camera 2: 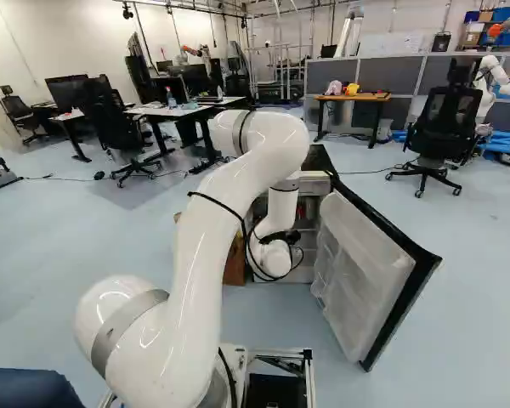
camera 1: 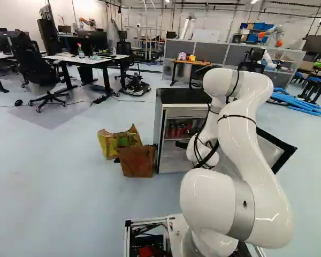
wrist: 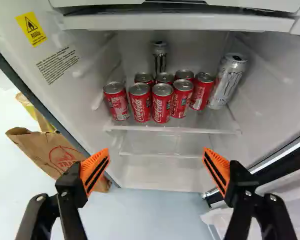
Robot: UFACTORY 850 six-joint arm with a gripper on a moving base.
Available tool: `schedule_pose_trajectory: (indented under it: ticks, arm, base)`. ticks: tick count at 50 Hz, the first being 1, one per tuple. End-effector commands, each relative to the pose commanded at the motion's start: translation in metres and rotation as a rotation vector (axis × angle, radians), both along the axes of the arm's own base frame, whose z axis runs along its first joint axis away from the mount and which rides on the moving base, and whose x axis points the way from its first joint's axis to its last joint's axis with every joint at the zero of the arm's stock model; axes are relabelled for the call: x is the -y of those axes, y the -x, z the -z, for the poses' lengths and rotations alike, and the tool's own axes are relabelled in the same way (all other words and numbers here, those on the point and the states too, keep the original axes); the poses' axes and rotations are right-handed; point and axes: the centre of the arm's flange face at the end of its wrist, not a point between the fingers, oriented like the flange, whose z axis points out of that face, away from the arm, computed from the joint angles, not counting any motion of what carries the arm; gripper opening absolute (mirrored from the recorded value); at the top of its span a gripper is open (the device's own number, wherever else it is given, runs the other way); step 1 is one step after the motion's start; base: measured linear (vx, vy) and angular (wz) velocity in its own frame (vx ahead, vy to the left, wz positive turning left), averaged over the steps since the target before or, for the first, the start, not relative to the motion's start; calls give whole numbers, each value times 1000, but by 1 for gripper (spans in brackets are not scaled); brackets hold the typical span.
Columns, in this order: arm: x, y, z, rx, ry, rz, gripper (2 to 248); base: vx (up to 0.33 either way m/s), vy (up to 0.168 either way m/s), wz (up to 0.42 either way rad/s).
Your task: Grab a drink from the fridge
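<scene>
The black gripper (camera 1: 182,144) is at the fridge's open front in the left base view, partly hidden by the arm. In the wrist view the gripper (wrist: 155,162) stands wide open, nothing between its orange pads. Ahead of it, inside the fridge (wrist: 260,95), several red cans (wrist: 162,102) stand upright on a clear shelf (wrist: 175,129). A taller silver can (wrist: 227,82) stands at the end of their row nearer the door, and a slim silver-and-dark can (wrist: 160,56) stands behind them. No can touches the fingers.
The fridge door (camera 2: 365,276) hangs wide open to the arm's right. Brown paper bag (camera 1: 137,160) and yellow bag (camera 1: 117,140) stand against the fridge's other side. Desks (camera 1: 91,60) and chairs (camera 2: 438,127) are farther back. Another robot (camera 2: 489,76) stands at the far right of the right base view.
</scene>
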Motion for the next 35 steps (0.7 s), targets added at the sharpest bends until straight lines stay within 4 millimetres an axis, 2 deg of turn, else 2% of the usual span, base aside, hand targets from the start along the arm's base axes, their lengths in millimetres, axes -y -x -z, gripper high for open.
schedule_pose_trajectory:
  ticks: [35]
  arm:
    - [9, -40, 11, 57, 27, -18, 247]
  base:
    - [0, 0, 0]
